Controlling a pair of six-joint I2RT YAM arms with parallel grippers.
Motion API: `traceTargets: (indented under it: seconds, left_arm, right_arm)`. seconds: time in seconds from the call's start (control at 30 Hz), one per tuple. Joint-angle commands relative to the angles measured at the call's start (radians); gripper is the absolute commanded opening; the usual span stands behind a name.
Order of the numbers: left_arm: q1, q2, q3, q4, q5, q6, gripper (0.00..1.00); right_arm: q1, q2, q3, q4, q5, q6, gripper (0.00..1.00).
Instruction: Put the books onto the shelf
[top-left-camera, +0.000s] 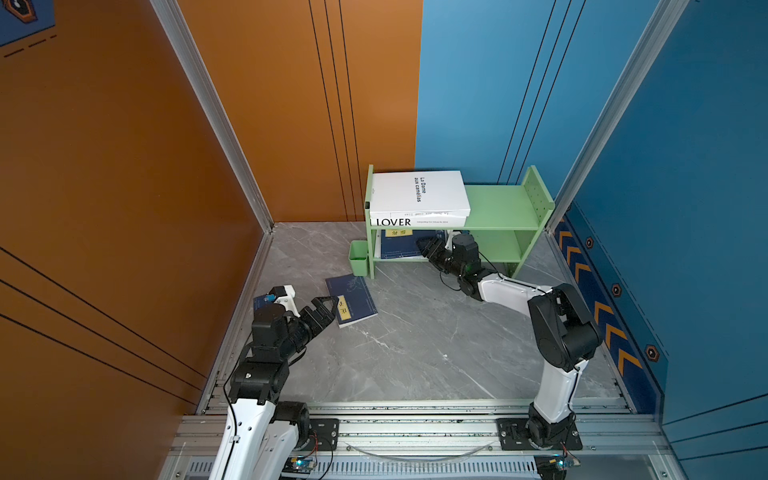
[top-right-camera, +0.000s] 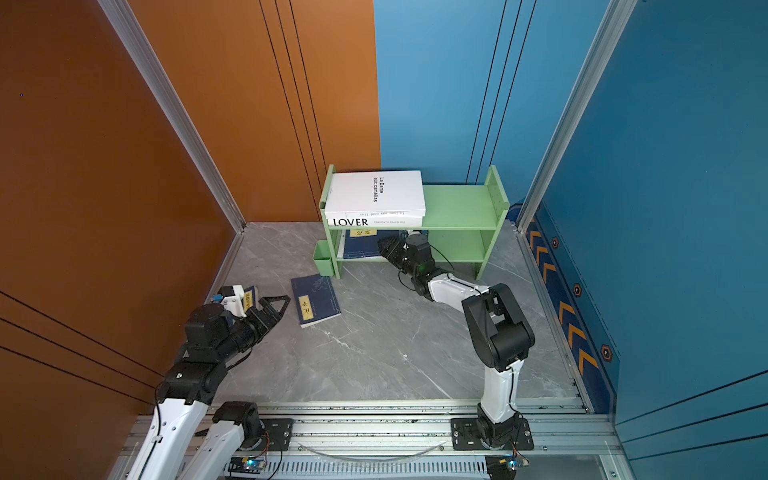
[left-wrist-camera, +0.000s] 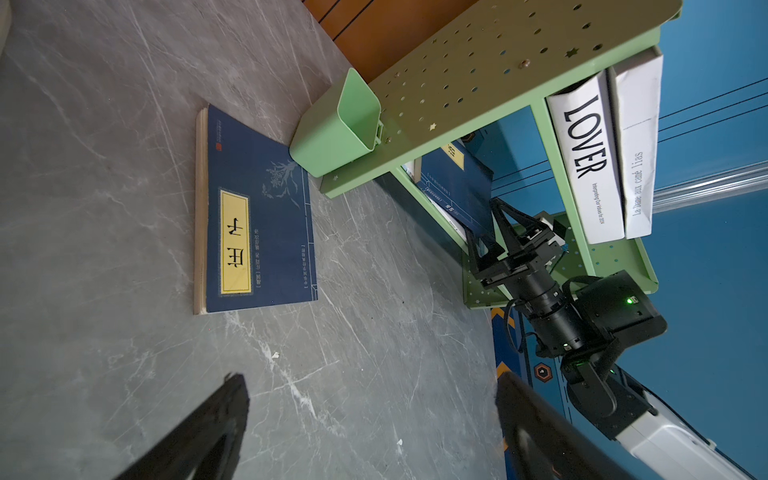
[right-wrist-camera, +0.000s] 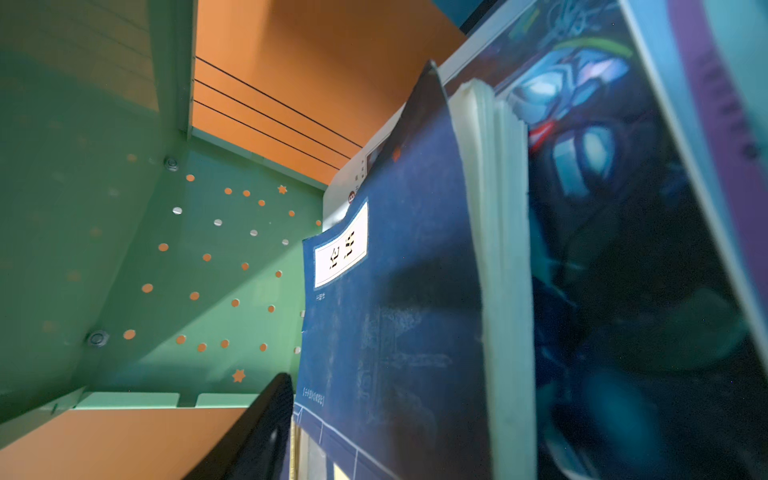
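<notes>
The light-green shelf (top-left-camera: 498, 208) (top-right-camera: 457, 208) stands at the back wall. Two white books (top-left-camera: 415, 193) (top-right-camera: 374, 195) lie stacked on its top tier, the lower lettered LOVER (left-wrist-camera: 586, 158). On the lower tier a navy book (top-left-camera: 399, 245) (right-wrist-camera: 395, 311) lies flat on the teal magazine (right-wrist-camera: 602, 208). My right gripper (top-left-camera: 422, 245) (left-wrist-camera: 482, 220) reaches into that tier, jaws apart on either side of the navy book's edge; one finger (right-wrist-camera: 266, 419) shows beside the cover. Another navy book (top-left-camera: 353, 299) (left-wrist-camera: 262, 216) lies flat on the floor. My left gripper (top-left-camera: 332, 303) (left-wrist-camera: 372, 382) hovers open just before it, empty.
A little green cup (top-left-camera: 358, 257) (left-wrist-camera: 336, 124) hangs on the shelf's left panel, close to the floor book. A further navy book (top-right-camera: 248, 299) lies by the left wall, mostly hidden behind my left wrist. The shelf's right half holds nothing. Walls close in on three sides.
</notes>
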Motion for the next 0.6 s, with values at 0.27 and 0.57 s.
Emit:
traceTargets:
  seconds: [0.27,0.57]
  left_arm:
    - [0.006,-0.013,-0.033,0.025,0.0,-0.017,0.94]
    - [0.003,-0.006,-0.033,0.047,0.015,-0.024,0.94]
  right_arm:
    - [-0.005,-0.005,-0.035,0.048,0.012,0.039,0.31]
    - [-0.06,-0.056,-0.161,0.314,-0.067,0.236,0.18]
